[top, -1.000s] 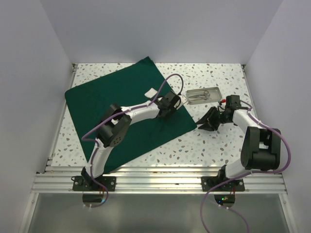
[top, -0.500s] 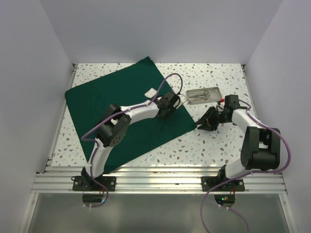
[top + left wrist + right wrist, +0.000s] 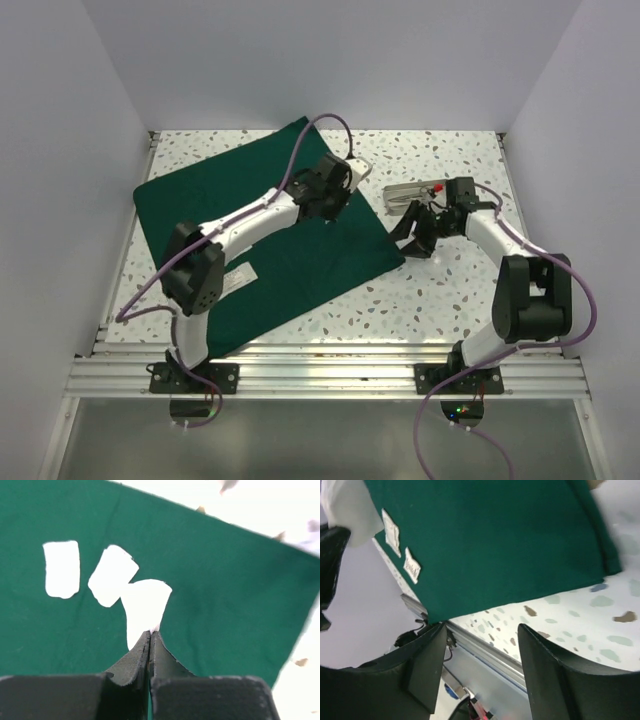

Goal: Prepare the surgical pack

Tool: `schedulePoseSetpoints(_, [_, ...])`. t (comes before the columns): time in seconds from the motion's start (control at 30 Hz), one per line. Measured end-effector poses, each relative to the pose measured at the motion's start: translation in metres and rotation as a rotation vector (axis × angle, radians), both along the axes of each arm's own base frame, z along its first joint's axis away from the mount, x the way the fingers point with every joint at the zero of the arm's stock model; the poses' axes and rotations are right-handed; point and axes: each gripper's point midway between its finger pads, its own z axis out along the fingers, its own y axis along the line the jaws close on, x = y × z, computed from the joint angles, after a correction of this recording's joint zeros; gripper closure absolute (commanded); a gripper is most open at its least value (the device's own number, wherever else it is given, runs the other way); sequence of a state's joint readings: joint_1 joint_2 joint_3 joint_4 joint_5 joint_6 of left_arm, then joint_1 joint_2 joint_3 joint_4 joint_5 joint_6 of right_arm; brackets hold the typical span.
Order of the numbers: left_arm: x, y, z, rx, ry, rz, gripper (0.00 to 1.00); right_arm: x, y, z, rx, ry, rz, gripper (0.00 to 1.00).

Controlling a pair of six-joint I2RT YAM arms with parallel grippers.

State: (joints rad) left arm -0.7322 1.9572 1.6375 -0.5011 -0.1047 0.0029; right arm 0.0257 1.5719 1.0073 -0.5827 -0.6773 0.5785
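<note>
The dark green drape (image 3: 250, 220) lies spread flat on the left half of the table. My left gripper (image 3: 345, 177) hangs above its far right corner, shut on a white gauze pad (image 3: 145, 605) pinched at the fingertips (image 3: 150, 632). Two white packets (image 3: 236, 278) lie on the drape nearer the front, and they show again as white packets (image 3: 400, 547) in the right wrist view. The steel tray (image 3: 400, 191) sits just right of the drape, partly covered by my right arm. My right gripper (image 3: 414, 236) is open and empty beside the drape's right corner, fingers (image 3: 427, 665) wide apart.
The speckled tabletop (image 3: 450, 290) extends right of and in front of the drape. An aluminium rail (image 3: 330, 375) runs along the near edge. White walls close in the back and both sides. A small red part (image 3: 437, 187) shows on the right arm by the tray.
My left gripper shut on the white pad lying on the drape and carried it up and toward the back. The right gripper swung left toward the tray and opened wider.
</note>
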Motion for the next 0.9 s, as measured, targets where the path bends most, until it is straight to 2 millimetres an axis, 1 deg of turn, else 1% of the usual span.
schedulePoseSetpoints(0.07, [-0.010, 0.002, 0.022, -0.052, -0.019, -0.019, 1.00, 0.001, 0.012, 0.009, 0.024, -0.001, 0.015, 0.32])
schedulePoseSetpoints(0.13, [-0.024, 0.005, 0.040, -0.098, -0.029, -0.050, 1.00, 0.001, 0.023, 0.016, 0.051, 0.010, 0.014, 0.32])
schedulePoseSetpoints(0.23, [-0.045, 0.009, 0.055, -0.147, -0.036, -0.095, 1.00, 0.002, 0.037, 0.030, 0.086, 0.047, -0.003, 0.31])
schedulePoseSetpoints(0.33, [-0.067, 0.013, 0.056, -0.164, -0.031, -0.138, 1.00, 0.011, 0.046, 0.050, 0.096, 0.064, -0.043, 0.29])
schedulePoseSetpoints(0.4, [-0.078, 0.015, 0.051, -0.159, -0.028, -0.161, 1.00, 0.020, 0.053, 0.066, 0.113, 0.056, -0.073, 0.29])
schedulePoseSetpoints(0.47, [-0.092, 0.012, 0.048, -0.155, -0.024, -0.190, 1.00, 0.024, 0.060, 0.077, 0.118, 0.062, -0.101, 0.29])
schedulePoseSetpoints(0.57, [-0.111, 0.001, 0.044, -0.150, -0.021, -0.242, 1.00, 0.023, 0.075, 0.086, 0.118, 0.090, -0.121, 0.30])
schedulePoseSetpoints(0.63, [-0.120, -0.005, 0.042, -0.145, -0.021, -0.267, 1.00, 0.019, 0.087, 0.089, 0.118, 0.120, -0.119, 0.31])
schedulePoseSetpoints(0.73, [-0.130, -0.014, 0.041, -0.145, -0.026, -0.294, 1.00, 0.013, 0.100, 0.084, 0.101, 0.172, -0.113, 0.31])
schedulePoseSetpoints(0.8, [-0.133, -0.016, 0.040, -0.144, -0.032, -0.301, 1.00, 0.010, 0.103, 0.079, 0.067, 0.205, -0.118, 0.32])
schedulePoseSetpoints(0.9, [-0.132, -0.014, 0.039, -0.138, -0.046, -0.290, 1.00, 0.004, 0.097, 0.073, 0.016, 0.238, -0.141, 0.33])
